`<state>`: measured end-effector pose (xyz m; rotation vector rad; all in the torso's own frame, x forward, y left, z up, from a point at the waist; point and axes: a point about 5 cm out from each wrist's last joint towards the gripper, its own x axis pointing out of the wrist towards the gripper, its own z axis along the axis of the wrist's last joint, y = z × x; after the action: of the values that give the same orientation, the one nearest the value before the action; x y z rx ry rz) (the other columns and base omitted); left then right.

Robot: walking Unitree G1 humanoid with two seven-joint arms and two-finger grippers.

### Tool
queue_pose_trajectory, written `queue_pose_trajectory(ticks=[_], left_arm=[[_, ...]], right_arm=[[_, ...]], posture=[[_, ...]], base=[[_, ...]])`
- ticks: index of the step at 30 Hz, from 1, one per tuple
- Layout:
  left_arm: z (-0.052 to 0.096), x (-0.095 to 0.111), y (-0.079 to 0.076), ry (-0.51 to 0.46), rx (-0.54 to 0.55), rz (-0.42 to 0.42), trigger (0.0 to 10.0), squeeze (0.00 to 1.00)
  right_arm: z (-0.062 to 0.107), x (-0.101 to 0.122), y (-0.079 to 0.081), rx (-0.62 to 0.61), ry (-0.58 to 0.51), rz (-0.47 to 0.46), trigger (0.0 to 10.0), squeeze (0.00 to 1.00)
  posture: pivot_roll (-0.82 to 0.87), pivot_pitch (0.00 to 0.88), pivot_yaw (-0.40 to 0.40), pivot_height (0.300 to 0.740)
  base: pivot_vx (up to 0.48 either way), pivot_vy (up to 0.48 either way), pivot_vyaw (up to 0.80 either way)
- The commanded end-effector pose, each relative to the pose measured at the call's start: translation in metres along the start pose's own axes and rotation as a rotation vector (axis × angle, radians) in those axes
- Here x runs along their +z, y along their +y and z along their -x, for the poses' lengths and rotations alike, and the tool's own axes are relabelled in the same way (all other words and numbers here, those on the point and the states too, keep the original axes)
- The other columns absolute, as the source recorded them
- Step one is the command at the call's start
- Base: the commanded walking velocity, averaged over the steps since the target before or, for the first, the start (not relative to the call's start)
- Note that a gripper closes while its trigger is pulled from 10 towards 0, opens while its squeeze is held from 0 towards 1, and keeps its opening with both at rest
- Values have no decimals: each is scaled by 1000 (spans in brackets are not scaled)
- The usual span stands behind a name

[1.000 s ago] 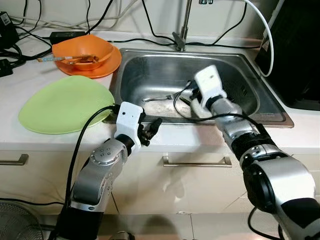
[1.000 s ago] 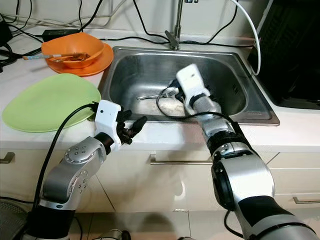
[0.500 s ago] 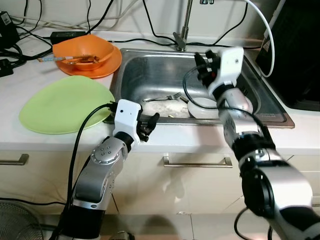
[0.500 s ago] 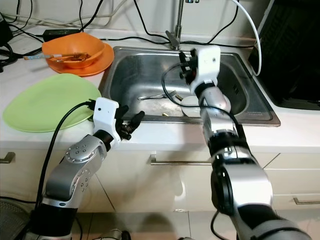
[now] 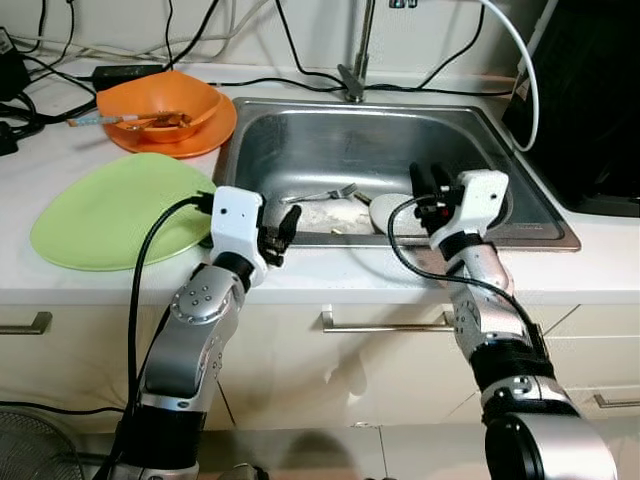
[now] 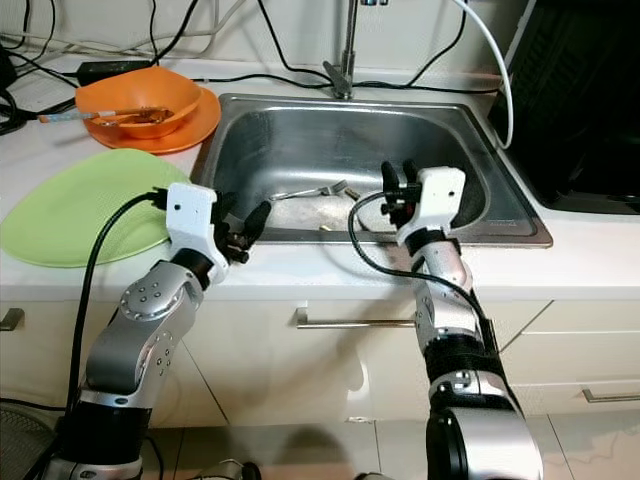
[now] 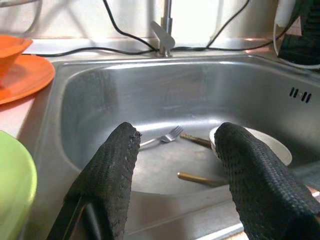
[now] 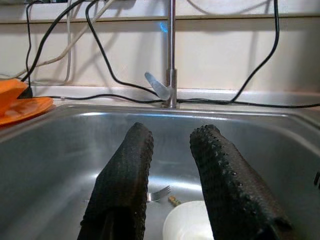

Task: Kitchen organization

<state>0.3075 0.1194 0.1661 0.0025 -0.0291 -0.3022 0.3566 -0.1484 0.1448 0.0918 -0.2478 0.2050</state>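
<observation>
The stainless sink is set into the white table, with the faucet rising at its back edge. On the sink floor lie a white bowl toward the right side, a fork near the middle, and 2 brass-colored utensils beside the bowl.

The left gripper hovers over the sink's front rim near its left corner, its 2 fingers spread apart and holding nothing; the wrist view looks between them at the fork and bowl. The right gripper is raised above the front rim toward the right side of the sink, just over the bowl, with its 2 fingers pointing toward the faucet, parted by a narrow gap and empty.

On the table left of the sink, a green plate lies near the front edge, its rim close to the left gripper's wrist. Behind it, an orange bowl sits on an orange plate near the back-left corner, with utensils resting inside it. Black cables trail along the back edge of the table, and a dark appliance stands at the right end.
</observation>
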Motion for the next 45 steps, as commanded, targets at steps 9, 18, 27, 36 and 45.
queue_pose_trajectory(ticks=[9,18,27,36,45], left_arm=[[1,16,19,-108,106,-23,10000,0],[32,56,77,-252,318,-60,10000,0],[70,49,119,-173,516,-161,10000,0],[91,44,130,-159,567,-72,10000,1000],[101,34,119,-184,479,106,10000,1000]], right_arm=[[11,-12,19,10,33,-75,10000,0],[16,-23,32,37,86,-101,10000,0],[15,-28,40,59,115,-116,10000,0],[14,-29,43,71,122,-120,10000,0],[15,-30,38,59,128,-111,10000,0]], posture=[[1,55,-5,740],[36,54,-15,740],[63,49,-23,740],[73,44,-32,740],[72,60,-35,740]], base=[[0,0,0],[0,0,0],[0,0,0],[0,0,0],[0,0,0]])
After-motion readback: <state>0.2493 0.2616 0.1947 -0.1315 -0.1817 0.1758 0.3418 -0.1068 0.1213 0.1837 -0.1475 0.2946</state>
